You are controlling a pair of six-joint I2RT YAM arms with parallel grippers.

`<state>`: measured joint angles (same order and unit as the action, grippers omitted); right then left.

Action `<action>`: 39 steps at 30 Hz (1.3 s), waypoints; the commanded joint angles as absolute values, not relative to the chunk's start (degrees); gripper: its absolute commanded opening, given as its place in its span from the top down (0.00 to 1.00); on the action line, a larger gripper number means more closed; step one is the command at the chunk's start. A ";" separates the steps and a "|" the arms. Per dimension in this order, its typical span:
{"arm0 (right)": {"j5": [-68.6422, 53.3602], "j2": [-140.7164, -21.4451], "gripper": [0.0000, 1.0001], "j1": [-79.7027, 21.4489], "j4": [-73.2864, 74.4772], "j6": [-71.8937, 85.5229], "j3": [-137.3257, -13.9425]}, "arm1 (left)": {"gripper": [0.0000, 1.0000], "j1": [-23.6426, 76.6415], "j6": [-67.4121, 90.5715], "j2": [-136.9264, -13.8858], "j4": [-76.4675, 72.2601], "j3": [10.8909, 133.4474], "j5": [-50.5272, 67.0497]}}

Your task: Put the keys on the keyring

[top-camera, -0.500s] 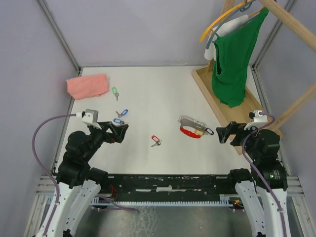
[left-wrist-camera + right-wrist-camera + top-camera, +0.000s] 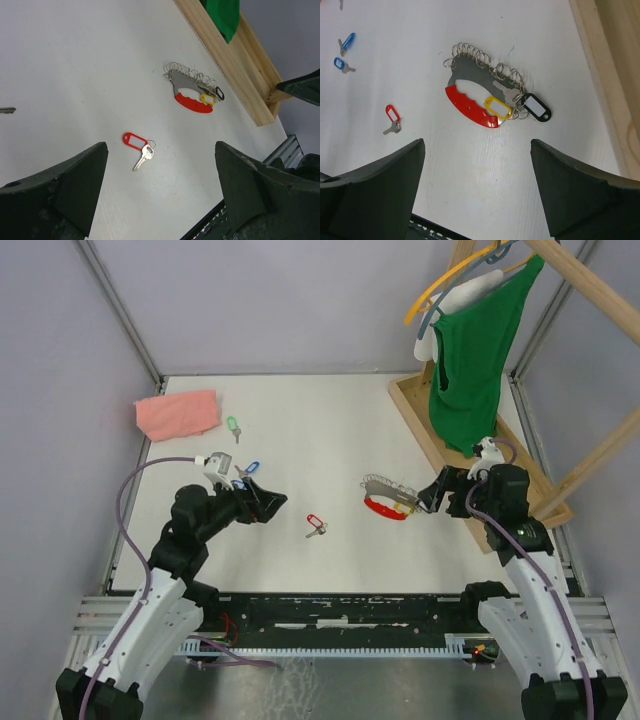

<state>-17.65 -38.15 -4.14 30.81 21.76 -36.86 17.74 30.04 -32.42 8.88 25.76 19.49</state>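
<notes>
The keyring (image 2: 388, 498) lies right of centre: a grey strip with small loops, a red band, a yellow tag (image 2: 499, 108) and a black tag (image 2: 536, 106). It also shows in both wrist views (image 2: 192, 92) (image 2: 480, 97). The red-tag key (image 2: 316, 525) lies loose at mid-table (image 2: 137, 145) (image 2: 392, 117). The green-tag key (image 2: 233, 427) lies far left. Two blue-tag keys (image 2: 347, 42) (image 2: 341, 64) lie by my left arm. My left gripper (image 2: 272, 502) is open and empty, left of the red-tag key (image 2: 160, 195). My right gripper (image 2: 428, 498) is open and empty, just right of the keyring (image 2: 477, 190).
A pink folded cloth (image 2: 178, 413) lies at the far left corner. A wooden rack base (image 2: 430, 435) runs along the right side, with a green shirt (image 2: 475, 360) hanging above it. Grey walls close in the table.
My left gripper has reached down and right, toward the red-tag key. My right gripper has moved left and forward, close to the keyring's black tag. The keys and keyring have not moved.
</notes>
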 commanded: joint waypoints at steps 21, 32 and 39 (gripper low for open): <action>-6.25 -79.74 0.29 -12.56 5.34 25.03 -40.87 | 0.11 27.62 28.94 -75.45 -27.93 30.33 21.84; -0.86 -87.99 0.58 -16.81 6.70 21.20 -45.36 | 0.14 28.09 25.32 -79.92 -26.02 31.89 22.24; -6.15 -92.26 0.75 -21.63 7.25 15.33 -49.37 | 0.14 28.09 22.73 -79.62 -22.76 32.67 22.31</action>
